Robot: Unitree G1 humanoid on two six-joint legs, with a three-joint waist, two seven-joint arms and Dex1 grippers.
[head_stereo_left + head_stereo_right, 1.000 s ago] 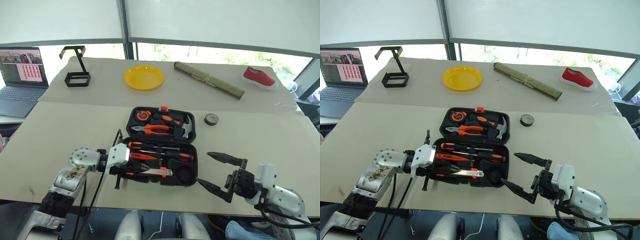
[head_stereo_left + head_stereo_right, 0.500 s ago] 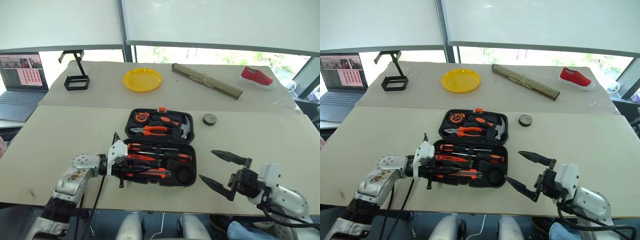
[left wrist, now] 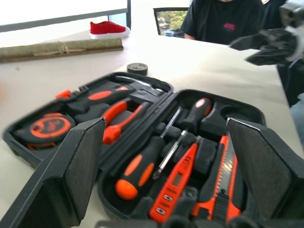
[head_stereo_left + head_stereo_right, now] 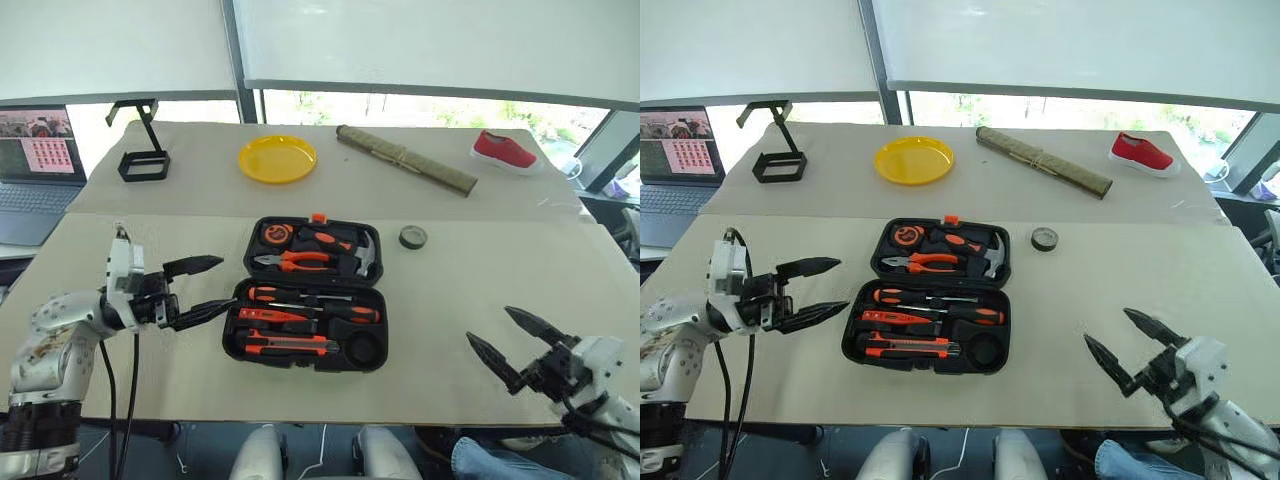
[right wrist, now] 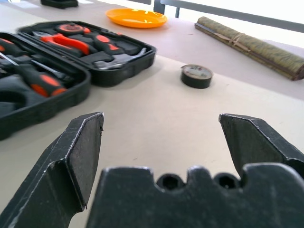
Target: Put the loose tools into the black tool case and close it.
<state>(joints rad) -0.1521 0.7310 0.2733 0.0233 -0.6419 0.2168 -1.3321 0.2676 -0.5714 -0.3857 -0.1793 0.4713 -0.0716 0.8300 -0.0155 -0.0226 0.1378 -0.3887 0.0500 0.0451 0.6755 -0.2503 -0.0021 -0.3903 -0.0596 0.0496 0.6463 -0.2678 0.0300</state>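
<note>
The black tool case (image 4: 389, 318) lies open at the table's middle. Its near half holds two orange-and-black screwdrivers (image 4: 300, 295), a slim orange screwdriver (image 4: 266, 315) and the utility knife (image 4: 287, 346). The far half holds a tape measure, pliers and a hammer. The small dark roll (image 4: 412, 237) lies on the table to the right of the case. My left gripper (image 4: 226, 283) hovers just left of the case, open and empty, pointing at it. My right gripper (image 4: 489, 326) is open and empty near the table's front right, well clear of the case.
At the back stand a yellow plate (image 4: 277, 158), a rolled bamboo mat (image 4: 405, 160), a red shoe (image 4: 505, 150) and a black wire stand (image 4: 140, 152). A laptop (image 4: 40, 150) sits far left. A person in a dark shirt (image 3: 223, 19) sits beyond the table's right end.
My left gripper has opened and drawn back left and upward from the case's left edge. My right gripper has swung out to the right, away from the case.
</note>
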